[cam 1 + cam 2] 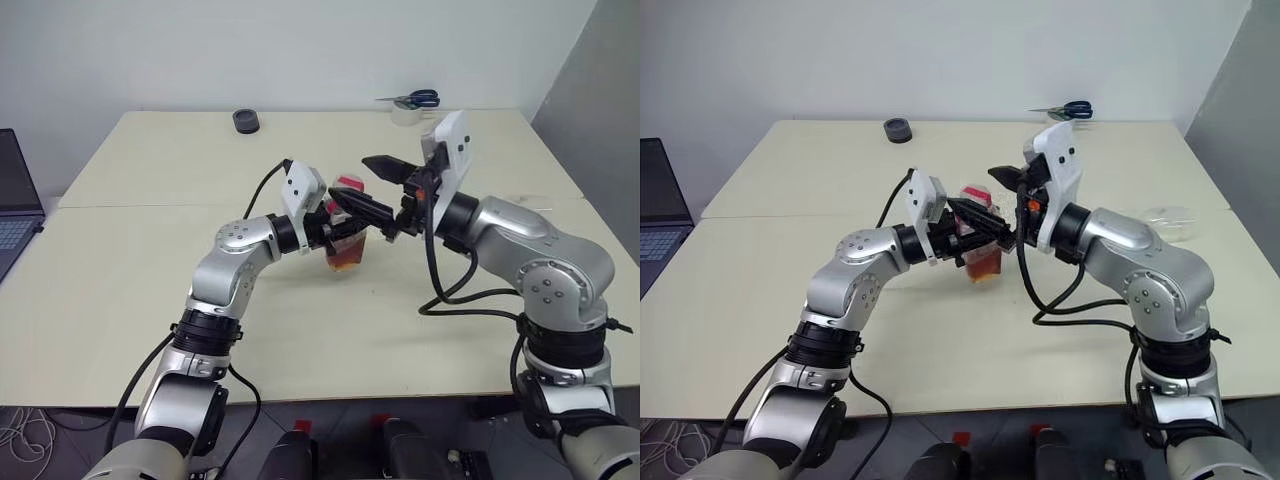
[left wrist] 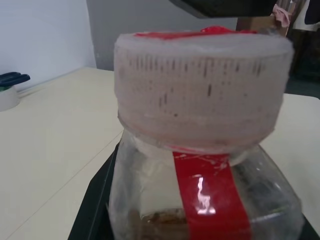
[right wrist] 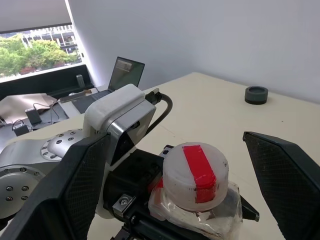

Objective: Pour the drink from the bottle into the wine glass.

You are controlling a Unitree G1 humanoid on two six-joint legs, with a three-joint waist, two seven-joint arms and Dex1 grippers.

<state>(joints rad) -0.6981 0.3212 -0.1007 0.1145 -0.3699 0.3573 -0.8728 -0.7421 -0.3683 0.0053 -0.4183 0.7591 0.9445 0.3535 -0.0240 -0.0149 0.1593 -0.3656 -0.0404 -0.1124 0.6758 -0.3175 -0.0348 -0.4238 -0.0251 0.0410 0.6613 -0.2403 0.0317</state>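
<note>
Gripping the bottle (image 1: 348,246) by its body, the left hand (image 1: 362,208) is holding it upright above the tabletop (image 1: 150,260), with the drink (image 1: 347,262) sitting low inside. The right hand (image 3: 180,175) is spreading its fingers wide on either side of the capped neck, touching nothing. Thin plastic will probably be flexing under pressure, so squeezing should stay modest; the ribbed cap (image 3: 196,175) is offering the surest purchase for twisting. Farther back are lying scissors (image 1: 410,99) and a dark puck (image 1: 246,121).
</note>
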